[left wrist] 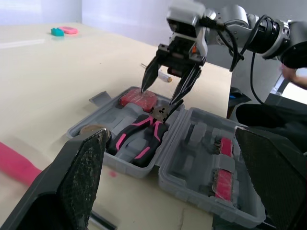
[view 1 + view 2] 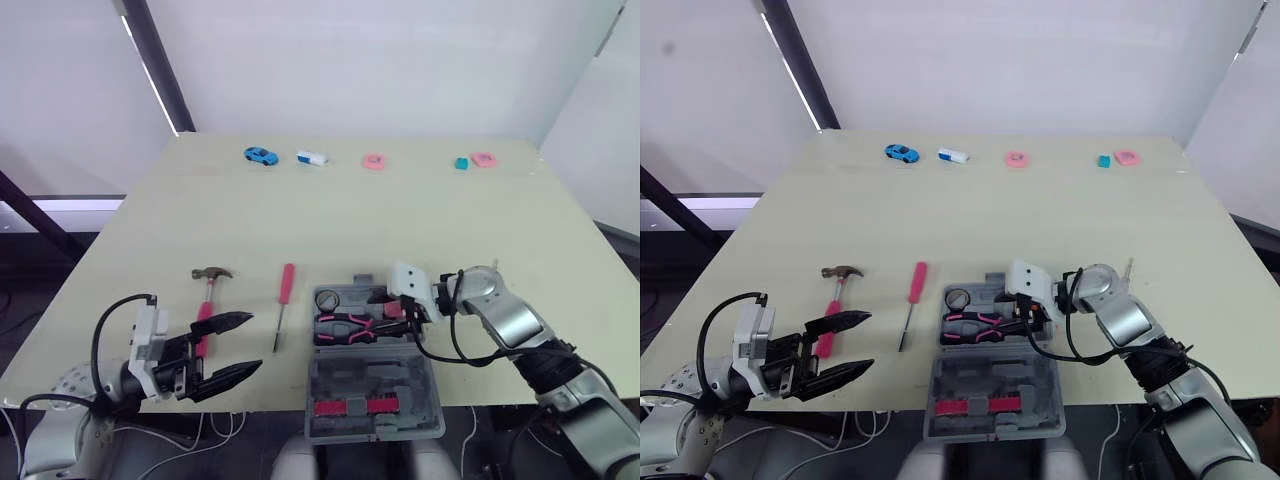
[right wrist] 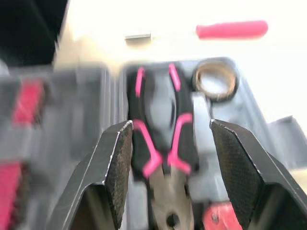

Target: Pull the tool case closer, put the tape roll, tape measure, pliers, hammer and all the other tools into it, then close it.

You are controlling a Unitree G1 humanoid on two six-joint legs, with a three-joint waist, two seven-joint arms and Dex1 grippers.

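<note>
Left eye view: the tool case (image 2: 432, 352) was seen lying open at the near edge of the table (image 2: 400, 220), its lid (image 2: 325, 380) folded out towards the robot and overhanging that edge. Inside the case's tray, the pliers (image 2: 345, 325) with pink-and-black handles were laid flat. The tape roll (image 2: 957, 297) was seated in the tray's far corner on the robot's left. The red tape measure (image 1: 138, 98) was set in the tray beyond the pliers' head.

The right gripper (image 1: 159, 95) was held just above the case's tray, over the head of the pliers. Its fingers were spread apart and nothing was grasped between them.

Outside the case, on the robot's left, the pink-handled screwdriver (image 2: 284, 300) was found nearest. The hammer (image 2: 208, 300) was lying further out on the same side. Both tools were apart from the case.

The left gripper (image 2: 253, 341) was positioned at the table's near edge, beyond the screwdriver from the case, next to the hammer's handle. Its fingers were parted and empty.

Well beyond the case, a blue toy car (image 2: 260, 155) and several small pieces (image 2: 373, 161) were lined up along the far edge.
</note>
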